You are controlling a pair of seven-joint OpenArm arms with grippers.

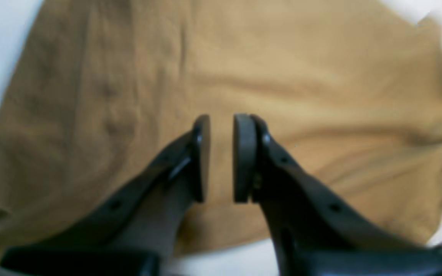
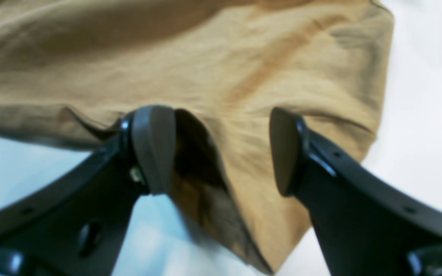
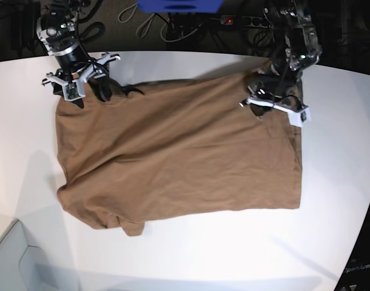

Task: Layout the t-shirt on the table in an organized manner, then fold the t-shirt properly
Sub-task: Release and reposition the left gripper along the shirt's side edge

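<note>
one plain brown cloth t-shirt (image 3: pixel 179 157) lies spread on your smooth white tabletop (image 3: pixel 191 254). your left fingers (image 1: pixel 221 157) hover over it, narrowly parted and empty. your right fingers (image 2: pixel 221 149) stand wide, straddling a raised fold at its edge.

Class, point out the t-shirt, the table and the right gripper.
t-shirt (image 3: pixel 179 157): base view, middle of the brown cloth.
table (image 3: pixel 191 254): base view, bare white top near the front.
right gripper (image 2: pixel 223 149): right wrist view, midway between its fingertips.
</note>
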